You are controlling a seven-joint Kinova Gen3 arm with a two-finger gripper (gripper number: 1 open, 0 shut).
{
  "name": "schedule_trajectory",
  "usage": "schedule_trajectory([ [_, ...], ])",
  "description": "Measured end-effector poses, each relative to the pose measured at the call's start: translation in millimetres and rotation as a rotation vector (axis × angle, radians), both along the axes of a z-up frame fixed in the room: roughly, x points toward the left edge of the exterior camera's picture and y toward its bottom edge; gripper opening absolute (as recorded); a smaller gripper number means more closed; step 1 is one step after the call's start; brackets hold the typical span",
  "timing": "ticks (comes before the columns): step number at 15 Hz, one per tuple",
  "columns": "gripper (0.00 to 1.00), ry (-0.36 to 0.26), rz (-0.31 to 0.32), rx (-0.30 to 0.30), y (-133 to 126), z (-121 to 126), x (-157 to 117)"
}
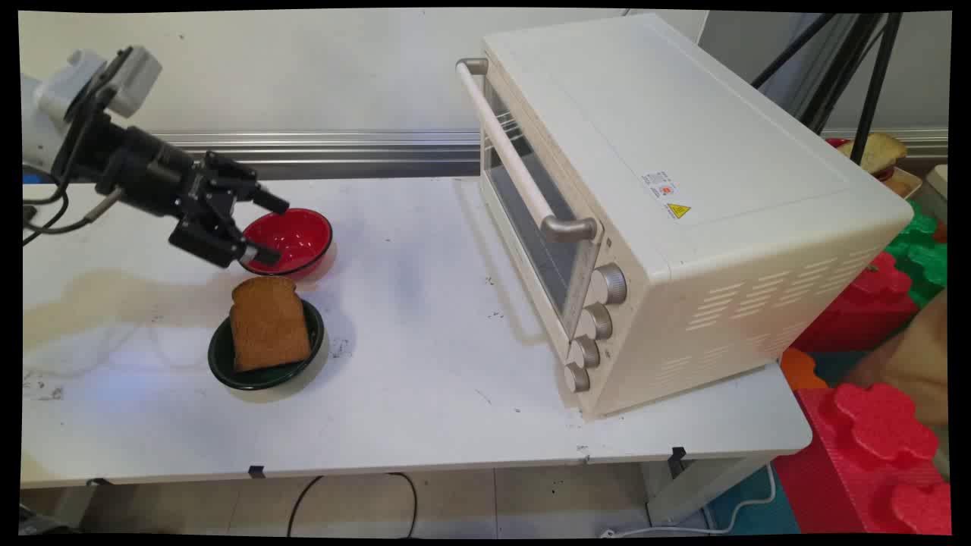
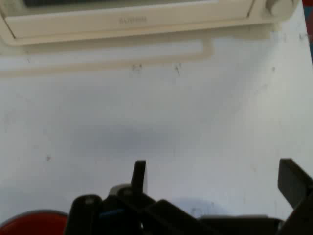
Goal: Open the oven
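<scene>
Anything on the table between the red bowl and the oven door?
Nothing: main view shows bare table between the red bowl and the oven; hand view agrees.

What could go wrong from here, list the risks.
1. The gripper hangs open over the rim of the red bowl; a drop or sideways move might clip the rim and tip or push it.
2. The toast leans loosely in the green bowl close beside; a nudged red bowl could knock it off.
3. The hand view shows the oven ahead; a long forward sweep might hit it.
</scene>
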State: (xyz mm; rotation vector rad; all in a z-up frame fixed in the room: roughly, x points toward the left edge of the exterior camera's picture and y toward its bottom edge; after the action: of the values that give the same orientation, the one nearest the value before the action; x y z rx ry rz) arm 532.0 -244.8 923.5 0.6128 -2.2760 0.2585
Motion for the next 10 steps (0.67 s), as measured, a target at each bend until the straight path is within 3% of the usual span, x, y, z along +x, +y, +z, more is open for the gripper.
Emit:
schedule_trajectory([
  [10,1.0,0.143,0.019,-0.088,-30.0,31.6,-35.4],
])
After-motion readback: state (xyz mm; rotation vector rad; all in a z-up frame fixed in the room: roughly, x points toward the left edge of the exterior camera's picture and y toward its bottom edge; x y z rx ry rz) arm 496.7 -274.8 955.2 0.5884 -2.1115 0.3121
